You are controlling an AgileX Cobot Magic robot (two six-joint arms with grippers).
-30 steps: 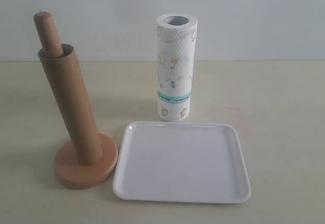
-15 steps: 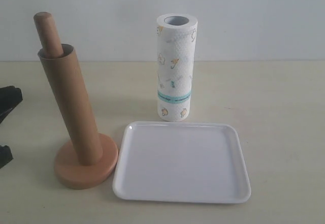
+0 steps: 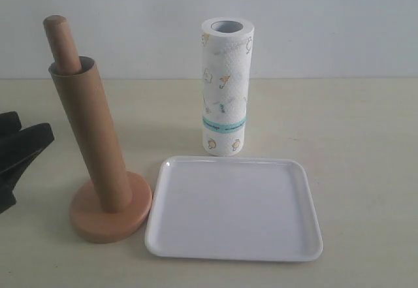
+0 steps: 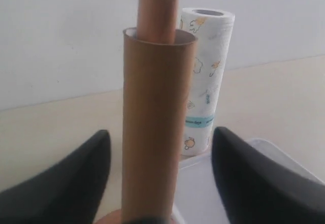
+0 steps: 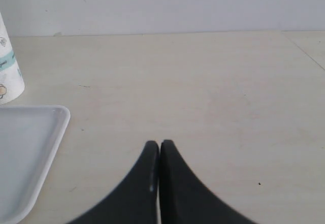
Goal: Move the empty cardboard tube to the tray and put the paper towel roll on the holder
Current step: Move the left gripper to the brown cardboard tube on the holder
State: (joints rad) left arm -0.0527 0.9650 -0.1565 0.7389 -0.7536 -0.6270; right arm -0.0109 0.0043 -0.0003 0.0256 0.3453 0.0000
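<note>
Tray: the tray (image 3: 235, 256) lies nearest in the exterior view, flat, white and bare, its left rim just beside the holder's base.
Right gripper: the right gripper (image 5: 160, 145) is out of the exterior view. Its own camera shows the two fingers pressed together on nothing, over bare table (image 5: 203, 92), with only a corner of the tray and the foot of the roll at the edge.
Holder: the holder (image 3: 98, 224) stands left of the tray on its round disc. Its rod leans, and the rounded top pokes out above the tube's mouth.
Cardboard tube: the empty cardboard tube (image 3: 91, 138) is sleeved over that rod with its lower end on the disc. Its long axis is close to upright, with the top tipped to the left.
Left gripper: the left gripper (image 4: 160, 142) has its jaws spread wide and holds nothing. It sits at mid-height left of the tube, its tips near the tube but short of it.
Deciding relation: the tube lies straight ahead of the left gripper, framed between its fingers in the left wrist view. This arm is clearly the nearer one. Likely need: advance, close across the tube's width, then lift along the leaning rod.
Paper towel roll: the paper towel roll (image 3: 226, 85) is farthest back, upright on end behind the tray's far rim, untouched.
</note>
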